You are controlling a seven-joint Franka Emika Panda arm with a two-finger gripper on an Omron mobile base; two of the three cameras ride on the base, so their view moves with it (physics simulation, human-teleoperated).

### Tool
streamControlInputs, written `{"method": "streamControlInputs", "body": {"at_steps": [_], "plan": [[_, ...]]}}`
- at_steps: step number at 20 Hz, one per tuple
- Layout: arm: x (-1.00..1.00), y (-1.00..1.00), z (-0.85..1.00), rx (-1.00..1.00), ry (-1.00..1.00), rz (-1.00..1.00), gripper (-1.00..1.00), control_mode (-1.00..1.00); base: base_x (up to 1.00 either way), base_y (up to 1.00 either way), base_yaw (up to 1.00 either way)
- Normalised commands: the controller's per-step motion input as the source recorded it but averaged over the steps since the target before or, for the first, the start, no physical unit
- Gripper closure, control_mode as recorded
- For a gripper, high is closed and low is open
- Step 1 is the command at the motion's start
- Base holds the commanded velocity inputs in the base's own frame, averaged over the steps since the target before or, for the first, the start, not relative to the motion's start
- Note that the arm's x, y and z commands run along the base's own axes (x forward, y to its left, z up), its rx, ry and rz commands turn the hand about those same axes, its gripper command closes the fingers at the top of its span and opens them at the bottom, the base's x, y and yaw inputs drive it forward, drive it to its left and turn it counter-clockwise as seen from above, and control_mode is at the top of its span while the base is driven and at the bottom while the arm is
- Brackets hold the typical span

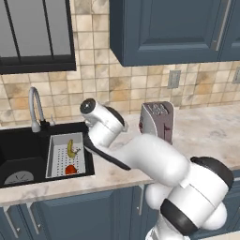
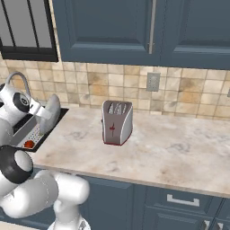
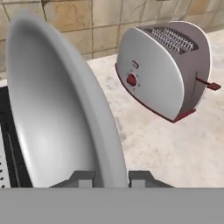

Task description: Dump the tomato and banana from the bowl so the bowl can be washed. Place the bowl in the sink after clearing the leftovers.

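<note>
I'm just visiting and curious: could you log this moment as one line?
gripper: shut on bowl rim | bowl: tipped, empty | banana, tomato: in tray

The banana (image 1: 71, 148) and tomato (image 1: 70, 169) lie in the perforated tray (image 1: 55, 161) inside the sink (image 1: 21, 150).

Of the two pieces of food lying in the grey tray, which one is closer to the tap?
The banana, the curved yellow one. It lies at the tray's far end, toward the tap; the round red tomato sits at the near end.

Silver toaster (image 2: 117, 122) with red trim upright on marble counter (image 2: 179, 152); wall outlet (image 2: 153, 81) on tiled backsplash above; perforated grey tray (image 1: 58, 157) left.
</note>
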Motion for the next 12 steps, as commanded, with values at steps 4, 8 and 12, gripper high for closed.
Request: {"method": "streamControlInputs", "body": {"at_steps": [4, 8, 12], "plan": [[-0.70, -0.84, 0.51, 0.28, -0.16, 0.00, 1.00, -1.00, 0.00, 0.00, 0.00], [-0.70, -0.70, 0.49, 0.47, -0.10, 0.00, 1.00, -1.00, 0.00, 0.00, 0.00], [-0.97, -0.88, 0.12, 0.70, -0.08, 0.09, 1.00, -1.00, 0.00, 0.00, 0.00]]}}
